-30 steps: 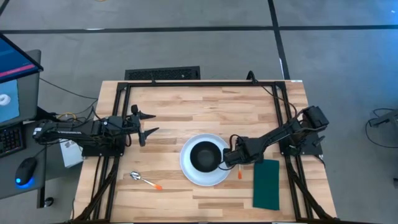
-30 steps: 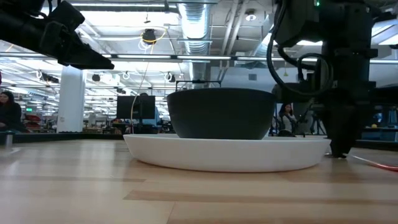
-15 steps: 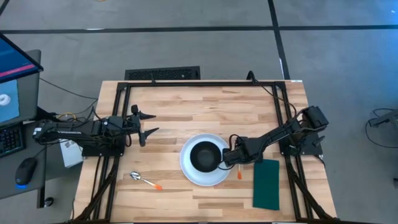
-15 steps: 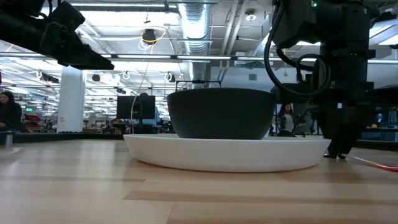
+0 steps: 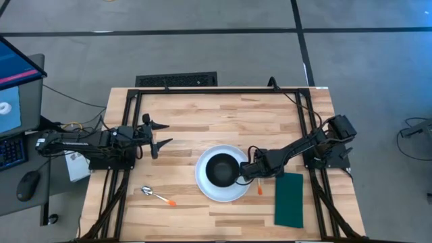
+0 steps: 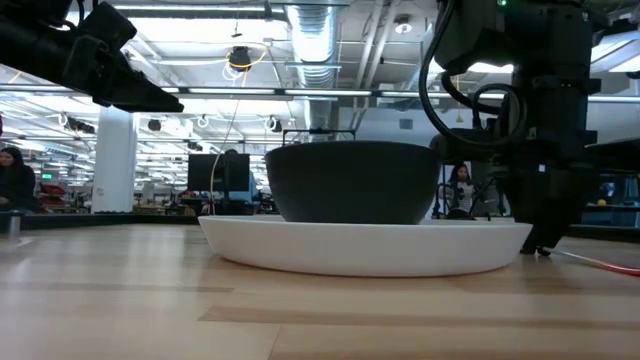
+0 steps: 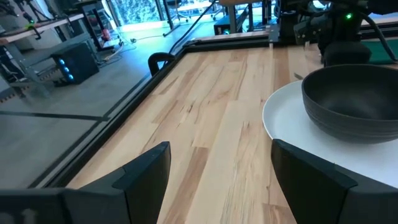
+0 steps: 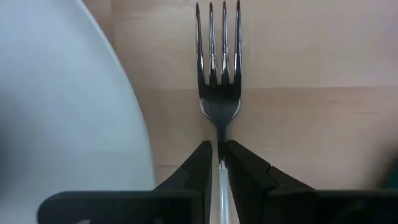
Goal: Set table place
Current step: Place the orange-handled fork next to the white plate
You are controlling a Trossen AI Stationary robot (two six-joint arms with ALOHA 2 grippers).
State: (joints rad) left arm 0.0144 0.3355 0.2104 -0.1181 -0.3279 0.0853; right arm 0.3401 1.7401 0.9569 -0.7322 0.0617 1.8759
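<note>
Starting at the left, the left gripper [image 5: 159, 134] hangs with fingers spread, well apart from the spoon [image 5: 157, 196] that lies nearer its side of the table. The bowl [image 5: 221, 169] sits on the plate [image 5: 209, 192] at centre. Just right of the plate, the right gripper [image 8: 219, 163] has loosened around the fork [image 8: 218, 81] at its neck, tines pointing straight ahead along the fingers' line, parallel to the plate edge, with the napkin [image 5: 289, 200] just beyond

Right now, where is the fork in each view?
High view: fork, orange end showing between the plate and napkin, under the right gripper.
Low view: hidden behind that gripper.
Left wrist view: not visible.
Right wrist view: centre, neck between the loosened fingers.
Shared landmark: the plate.
</note>
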